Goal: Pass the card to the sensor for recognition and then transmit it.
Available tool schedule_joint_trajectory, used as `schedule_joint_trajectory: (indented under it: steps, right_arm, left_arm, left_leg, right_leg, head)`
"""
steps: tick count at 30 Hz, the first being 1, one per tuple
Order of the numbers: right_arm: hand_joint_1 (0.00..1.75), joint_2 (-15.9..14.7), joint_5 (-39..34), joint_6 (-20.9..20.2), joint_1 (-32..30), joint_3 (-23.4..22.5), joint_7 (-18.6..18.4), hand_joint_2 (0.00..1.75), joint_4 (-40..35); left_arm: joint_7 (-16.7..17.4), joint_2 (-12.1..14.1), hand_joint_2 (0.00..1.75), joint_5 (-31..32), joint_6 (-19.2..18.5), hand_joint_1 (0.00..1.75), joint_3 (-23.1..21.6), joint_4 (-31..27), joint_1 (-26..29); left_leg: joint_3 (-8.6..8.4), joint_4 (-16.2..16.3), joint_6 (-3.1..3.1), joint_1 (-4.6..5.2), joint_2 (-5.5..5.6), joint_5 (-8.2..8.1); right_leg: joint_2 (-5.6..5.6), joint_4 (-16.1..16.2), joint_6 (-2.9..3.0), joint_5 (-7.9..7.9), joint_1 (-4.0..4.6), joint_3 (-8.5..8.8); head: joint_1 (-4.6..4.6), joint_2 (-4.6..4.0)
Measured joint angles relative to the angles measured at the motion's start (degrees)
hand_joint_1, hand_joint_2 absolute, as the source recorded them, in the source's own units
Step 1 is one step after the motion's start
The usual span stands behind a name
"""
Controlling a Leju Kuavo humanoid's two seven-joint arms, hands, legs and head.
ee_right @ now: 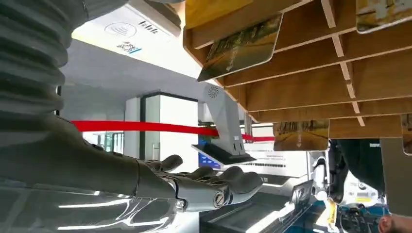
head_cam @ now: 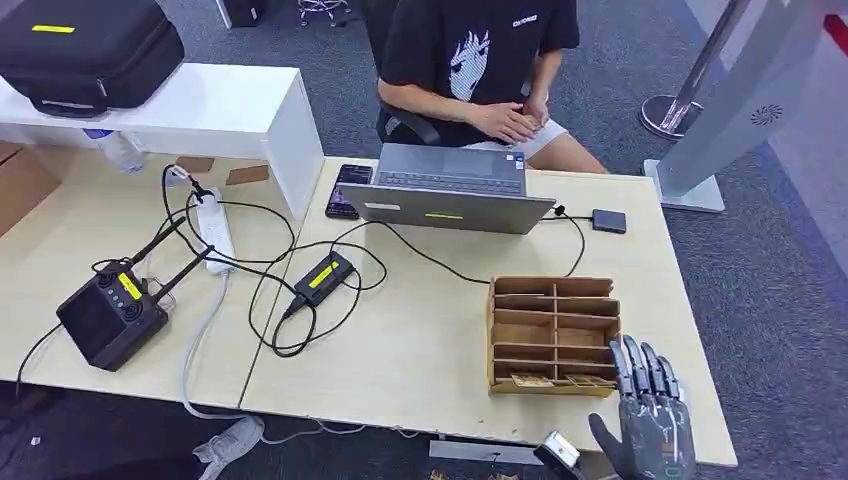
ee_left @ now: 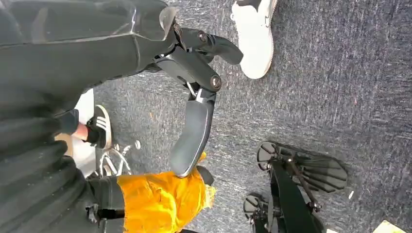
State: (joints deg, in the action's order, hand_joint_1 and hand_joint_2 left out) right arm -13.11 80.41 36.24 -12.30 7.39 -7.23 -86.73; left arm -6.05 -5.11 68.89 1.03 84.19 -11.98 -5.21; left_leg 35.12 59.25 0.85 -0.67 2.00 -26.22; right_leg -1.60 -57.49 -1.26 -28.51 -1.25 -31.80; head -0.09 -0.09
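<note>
Pale wood bench [head_cam: 420, 340] on grey carpet. Wooden rack [head_cam: 552, 335], near right, cards [head_cam: 532, 380] lying flat. Right hand [head_cam: 652, 420] beside it: fingers [head_cam: 640, 368] apart, empty. Left hand [ee_left: 194, 97]: fingers apart, empty.

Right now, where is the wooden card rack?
In the head view the wooden card rack sits on the table's near right part, just ahead of the right hand and nearer than the laptop.
</note>
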Motion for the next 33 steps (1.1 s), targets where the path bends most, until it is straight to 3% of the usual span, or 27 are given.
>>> schedule_joint_trajectory:
  steps: [4,5,6,7,9,16,33]
  right_arm:
    - [0.00,0.0,-0.2,0.0,1.5,0.2,0.1,1.75,2.6]
    - [0.19,0.1,-0.2,0.1,1.8,0.2,0.2,1.75,3.0]
    - [0.63,0.1,-0.2,0.1,2.1,0.3,0.2,1.75,3.5]
    - [1.31,0.2,-0.2,0.1,2.4,0.4,0.3,1.75,4.2]
    - [1.50,0.3,-0.2,0.1,3.0,0.6,0.3,1.75,5.3]
    - [1.69,0.7,-1.0,0.3,4.7,1.0,0.4,1.75,9.5]
    - [1.71,1.9,-1.0,2.6,8.5,1.2,1.2,1.75,14.0]
  left_arm:
    - [0.0,0.0,1.75,0.3,-0.2,0.00,0.0,0.0,0.0]
    - [0.0,0.0,1.75,0.3,-0.2,0.00,0.0,0.0,0.0]
    - [0.0,0.0,1.75,0.4,-0.3,0.00,0.0,0.0,0.0]
    - [0.0,0.0,1.75,0.5,-0.4,0.00,0.0,0.0,0.0]
    - [0.0,0.0,1.75,0.5,-0.5,0.00,0.0,0.0,0.0]
    - [0.1,0.0,1.75,0.7,-0.7,0.00,-0.1,0.0,0.0]
    - [0.1,0.1,1.75,0.9,-0.7,0.00,-0.2,0.0,-0.1]
  left_leg:
    - [0.00,0.0,0.00,0.00,0.00,0.00]
    - [0.00,0.0,0.00,0.00,0.00,0.00]
    - [0.00,0.0,0.00,0.00,0.00,0.00]
    - [-0.01,0.0,0.00,0.00,0.00,0.00]
    - [-0.01,0.0,0.00,0.00,0.01,0.00]
    - [-0.01,0.0,0.00,0.00,0.00,0.00]
    - [-0.22,0.0,0.00,0.00,-0.01,0.00]
  right_leg:
    - [0.00,0.0,0.00,0.00,0.00,0.01]
    - [0.00,0.0,0.00,0.00,0.00,0.01]
    - [0.00,0.0,0.00,0.00,0.00,0.01]
    - [0.00,0.0,0.00,0.00,0.00,0.02]
    - [0.00,0.0,0.00,0.00,0.00,0.02]
    - [0.00,0.0,0.00,0.00,0.00,0.02]
    - [-0.02,0.0,0.00,0.00,0.00,0.21]
  head:
    - [-0.02,0.00]
    - [0.00,0.00]
    - [0.00,0.00]
    - [-0.02,0.00]
    - [0.00,0.00]
    - [-0.02,0.00]
    - [-0.02,0.00]
